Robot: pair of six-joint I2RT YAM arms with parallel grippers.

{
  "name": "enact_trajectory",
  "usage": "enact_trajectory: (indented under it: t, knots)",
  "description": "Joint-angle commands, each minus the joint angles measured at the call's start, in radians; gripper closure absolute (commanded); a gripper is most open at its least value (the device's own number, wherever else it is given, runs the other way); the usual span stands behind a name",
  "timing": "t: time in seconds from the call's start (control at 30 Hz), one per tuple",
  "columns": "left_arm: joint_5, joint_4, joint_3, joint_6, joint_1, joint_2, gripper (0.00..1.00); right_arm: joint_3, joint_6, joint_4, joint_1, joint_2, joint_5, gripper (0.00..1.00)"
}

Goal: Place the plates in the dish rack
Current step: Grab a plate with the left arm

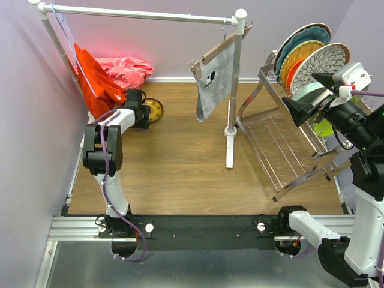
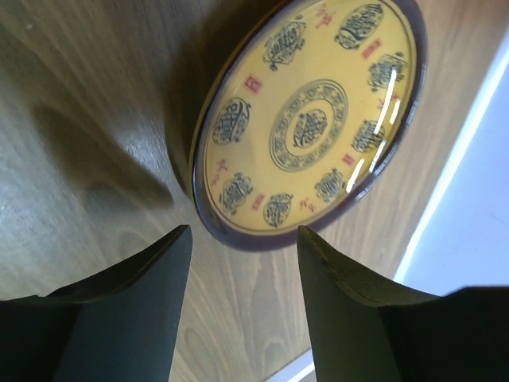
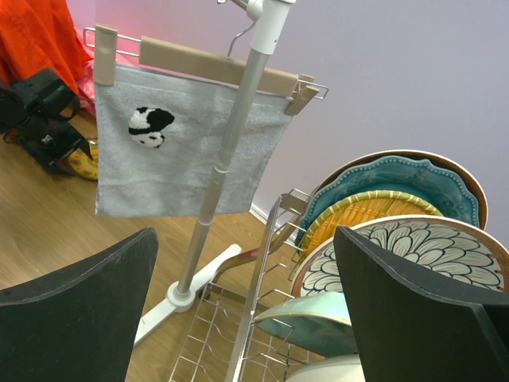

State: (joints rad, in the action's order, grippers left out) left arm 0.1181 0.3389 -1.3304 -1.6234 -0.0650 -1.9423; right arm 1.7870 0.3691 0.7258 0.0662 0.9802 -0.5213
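A yellow-brown patterned plate [image 2: 310, 119] lies flat on the wooden table at the back left [image 1: 154, 110]. My left gripper [image 2: 242, 239] is open just short of its near rim, with bare wood between the fingers; in the top view the left gripper [image 1: 146, 115] sits beside the plate. The dish rack [image 1: 282, 144] stands at the right, with a teal scalloped plate [image 3: 398, 179], a woven yellow plate [image 3: 366, 211], a white-floral plate [image 3: 406, 255] and a mint tray [image 3: 318, 322] on edge in it. My right gripper [image 1: 305, 95] hovers open and empty over the rack.
A white pipe rail [image 1: 144, 13] spans the back; its upright [image 1: 234, 90] and foot [image 1: 230, 135] stand just left of the rack. A grey towel [image 1: 216, 84] hangs from it. Red cloth [image 1: 96, 75] and pink cloth [image 1: 126, 69] lie behind the left arm.
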Motion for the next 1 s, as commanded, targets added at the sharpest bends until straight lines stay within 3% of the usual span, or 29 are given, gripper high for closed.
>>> enact_trajectory:
  t: [0.0, 0.2, 0.53, 0.73, 0.77, 0.87, 0.97]
  knots:
    - [0.005, 0.077, -0.076, 0.005, 0.008, -0.070, 0.37, -0.003, 0.014, -0.017, 0.004, -0.009, 0.032, 0.00]
    - [0.049, 0.132, -0.162, -0.004, 0.008, -0.119, 0.51, 0.008, 0.014, -0.017, 0.003, -0.009, 0.038, 0.00]
    - [0.064, 0.259, -0.234, -0.001, 0.008, -0.198, 0.51, 0.020, 0.019, -0.020, 0.003, -0.009, 0.055, 0.00]
    - [0.068, 0.246, -0.220, -0.001, 0.008, -0.207, 0.52, 0.026, 0.019, -0.020, 0.003, -0.012, 0.057, 0.00]
    - [0.074, 0.242, -0.220, 0.002, 0.008, -0.208, 0.54, 0.026, 0.019, -0.022, 0.001, -0.014, 0.058, 0.00]
    - [0.072, 0.203, -0.204, 0.007, 0.010, -0.205, 0.83, 0.032, 0.019, -0.022, 0.001, -0.014, 0.058, 0.00]
    - [0.064, 0.103, -0.144, 0.023, 0.010, -0.170, 0.91, 0.038, 0.021, -0.022, 0.003, -0.015, 0.060, 0.00]
